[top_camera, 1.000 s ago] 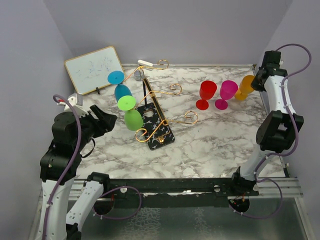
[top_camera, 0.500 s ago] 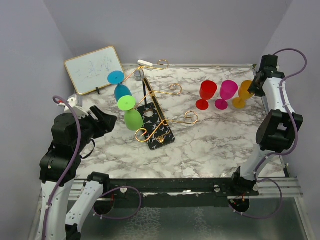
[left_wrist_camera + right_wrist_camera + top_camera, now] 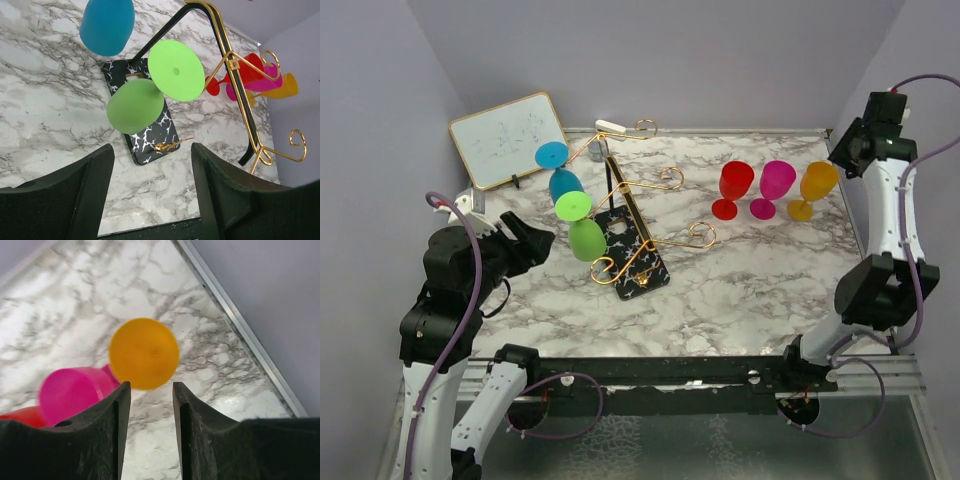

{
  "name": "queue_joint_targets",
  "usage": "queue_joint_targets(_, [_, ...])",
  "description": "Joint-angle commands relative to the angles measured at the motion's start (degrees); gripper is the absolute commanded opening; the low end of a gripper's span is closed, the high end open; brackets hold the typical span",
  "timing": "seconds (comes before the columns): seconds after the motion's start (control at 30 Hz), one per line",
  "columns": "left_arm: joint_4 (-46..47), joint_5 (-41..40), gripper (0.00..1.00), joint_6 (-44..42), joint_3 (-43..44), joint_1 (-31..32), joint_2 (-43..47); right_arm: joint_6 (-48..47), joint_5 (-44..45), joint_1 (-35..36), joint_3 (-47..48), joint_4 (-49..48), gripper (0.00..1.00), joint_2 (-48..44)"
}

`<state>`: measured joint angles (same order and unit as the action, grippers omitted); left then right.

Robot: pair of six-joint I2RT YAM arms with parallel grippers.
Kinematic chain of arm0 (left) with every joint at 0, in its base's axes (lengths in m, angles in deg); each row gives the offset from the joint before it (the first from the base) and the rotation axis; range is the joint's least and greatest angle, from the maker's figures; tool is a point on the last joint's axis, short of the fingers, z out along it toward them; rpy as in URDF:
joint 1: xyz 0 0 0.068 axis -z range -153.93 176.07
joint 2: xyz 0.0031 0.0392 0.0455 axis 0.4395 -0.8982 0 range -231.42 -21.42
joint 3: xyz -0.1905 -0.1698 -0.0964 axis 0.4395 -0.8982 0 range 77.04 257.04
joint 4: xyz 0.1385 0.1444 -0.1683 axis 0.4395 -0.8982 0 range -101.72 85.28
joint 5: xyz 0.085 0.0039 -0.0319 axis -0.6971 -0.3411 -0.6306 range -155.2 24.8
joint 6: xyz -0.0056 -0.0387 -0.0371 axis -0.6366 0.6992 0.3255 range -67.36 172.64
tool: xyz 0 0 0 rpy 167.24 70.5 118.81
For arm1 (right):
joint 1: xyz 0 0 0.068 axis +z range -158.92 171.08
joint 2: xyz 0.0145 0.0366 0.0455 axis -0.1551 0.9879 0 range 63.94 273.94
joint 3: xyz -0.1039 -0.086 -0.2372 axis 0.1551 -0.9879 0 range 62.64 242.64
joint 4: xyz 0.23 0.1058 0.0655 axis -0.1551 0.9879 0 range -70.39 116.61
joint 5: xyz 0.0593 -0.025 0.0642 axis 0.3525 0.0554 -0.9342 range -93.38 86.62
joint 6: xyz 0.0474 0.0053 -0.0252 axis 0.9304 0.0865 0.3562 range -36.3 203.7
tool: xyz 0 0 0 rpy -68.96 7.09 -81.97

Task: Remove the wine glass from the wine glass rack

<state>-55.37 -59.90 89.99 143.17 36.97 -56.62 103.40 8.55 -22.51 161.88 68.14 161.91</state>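
My left pincer [image 3: 152,155] is spread wide with nothing between its fingers. It hovers over the left side of the marble table [image 3: 750,280], just left of the wine glass rack [image 3: 620,195] and pointing at it. The rack stands left of the table's middle on its black speckled base [image 3: 638,268], with its gold scroll arms reaching out to the right and to the far side.

Two glasses hang from the rack's left side, feet up and bowls slanting down. The green wine glass [image 3: 135,106] is the nearer one, directly in front of my left fingers but apart from them, and its flat round foot faces my wrist camera. The blue wine glass [image 3: 558,170] hangs just beyond it, farther back.

My right pincer [image 3: 150,390] is also spread and holds nothing. It is raised at the far right corner, above the orange glass [image 3: 813,188], whose round mouth shows through the gap between my fingers. That glass stands upright on the table at the right end of a row, with the magenta glass [image 3: 773,187] close beside it and the red glass [image 3: 732,187] next to the left. A whiteboard [image 3: 508,140] leans in the far left corner.
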Motion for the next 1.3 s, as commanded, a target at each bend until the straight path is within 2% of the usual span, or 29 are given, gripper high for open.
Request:
queue_joint_targets(0.0, [1.3, -2.2, 0.66, 0.8, 1.8, 0.3, -0.2, 5.8, -10.9, -0.3, 1.8, -0.4, 0.39, -13.8])
queue_joint_targets(0.1, [1.9, -2.6, 0.66, 0.7, 2.0, 0.3, -1.4, 11.7, -39.0, 0.9, -5.5, -11.1, 0.23, -23.2])
queue_joint_targets(0.17, [1.8, -3.1, 0.66, 0.6, 2.1, 0.3, -2.1, 15.2, -48.7, 7.7, -6.2, -15.2, 0.17, -24.2])
queue_joint_targets(0.27, [1.4, -3.5, 0.66, 0.8, 2.0, 0.3, -2.5, 12.9, -44.9, 25.8, 2.6, -10.4, 0.20, -20.0])
queue_joint_targets(0.37, [1.1, -4.6, 0.66, 2.1, 1.1, 0.3, -1.7, 12.7, -44.1, 38.6, 10.0, -7.7, 0.25, -14.4])
queue_joint_targets(0.6, [0.6, -5.2, 0.65, 4.8, 0.9, 0.3, -0.4, 12.8, -41.6, 55.1, 27.1, -2.4, 0.29, 1.0])
queue_joint_targets(0.83, [-1.1, -6.4, 0.65, 4.6, 1.2, 0.3, -0.3, 14.4, -37.9, 60.8, 34.0, 0.9, 0.34, 10.6])
queue_joint_targets(1.27, [-1.1, -5.4, 0.65, 4.8, -1.3, 0.3, 0.6, 14.9, -33.9, 61.3, 35.6, 5.4, 0.35, 16.9])
